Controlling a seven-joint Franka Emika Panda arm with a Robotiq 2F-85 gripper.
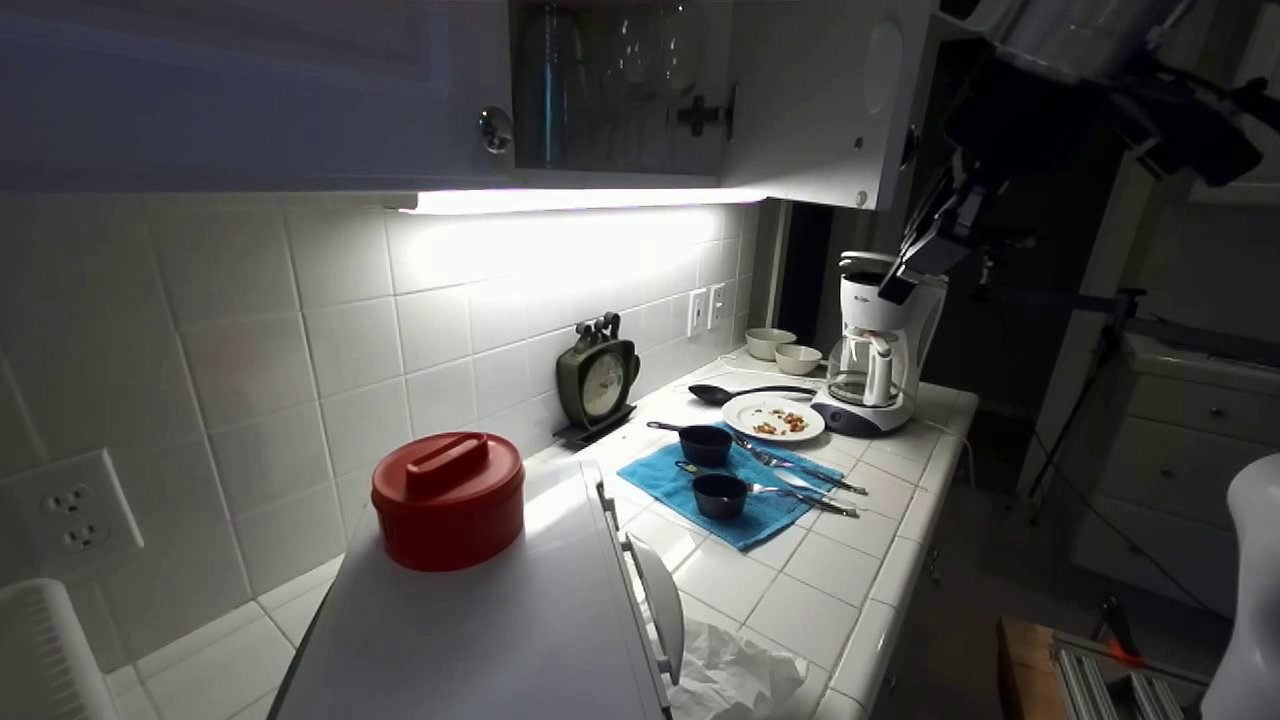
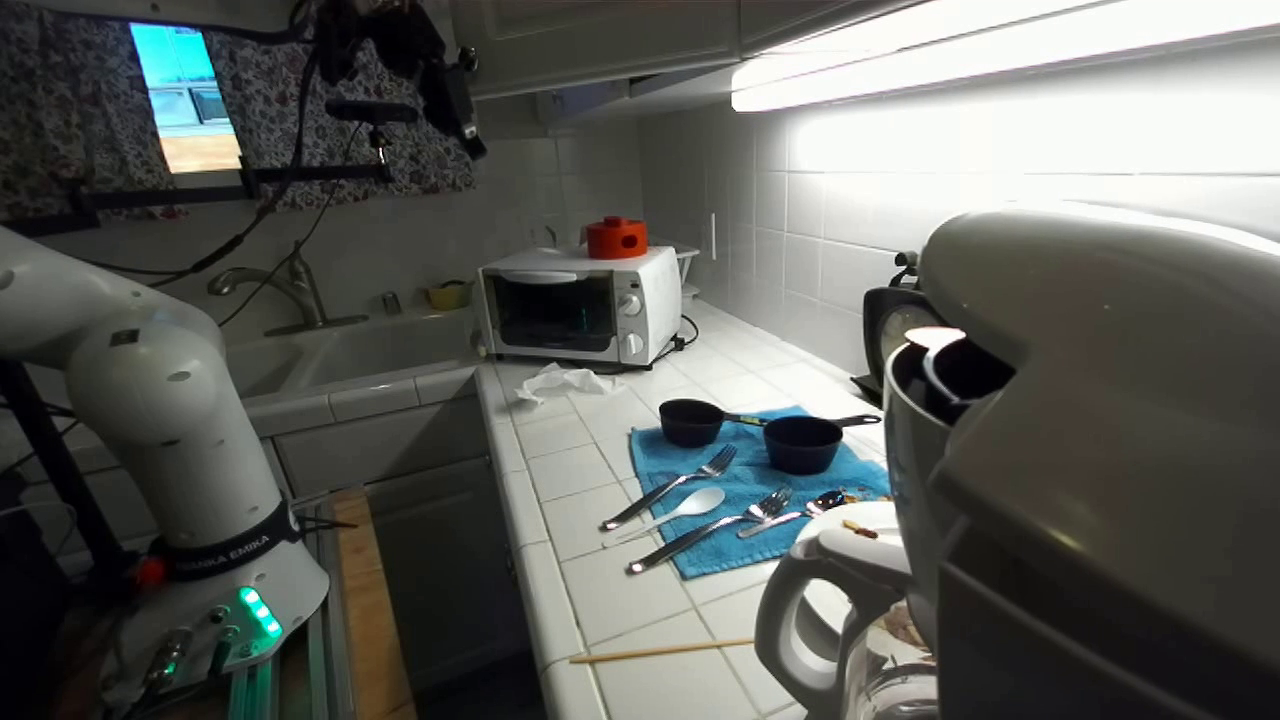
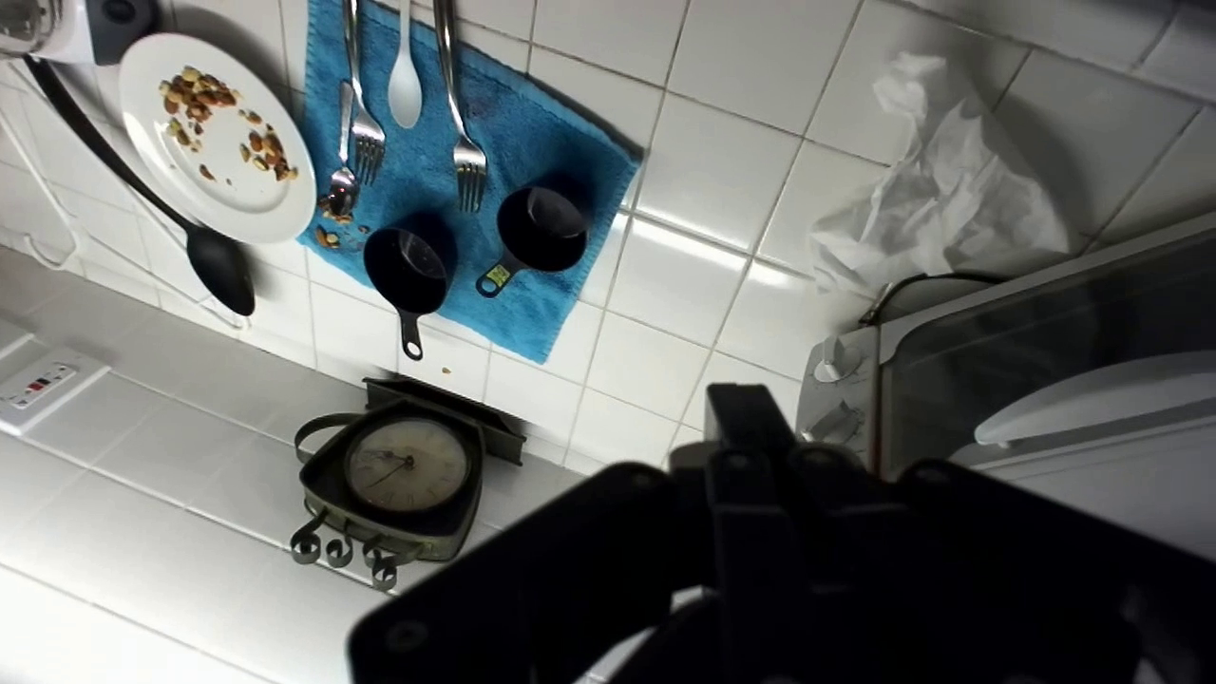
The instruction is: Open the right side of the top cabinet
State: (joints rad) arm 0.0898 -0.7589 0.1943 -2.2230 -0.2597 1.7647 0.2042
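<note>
White top cabinet [image 1: 620, 180], mounted above the back edge of a tiled worktop [image 1: 830, 545] — its right-hand door [image 1: 805, 110] stands wide open, reaching out toward the front edge, with clear glassware [image 1: 553, 90] visible inside, while the twin door [image 1: 250, 90] is closed. In both exterior views a dark gripper [image 1: 897, 287] is raised, appearing near that door's free edge, its two fingers together. Below, a coffee maker [image 1: 880, 310] stands near one front corner, a red lidded container [image 1: 450, 510] tops a toaster oven [image 2: 580, 308] toward the opposite end — and two black cups [image 1: 705, 447] sit on a blue towel [image 3: 470, 233] between them.
</note>
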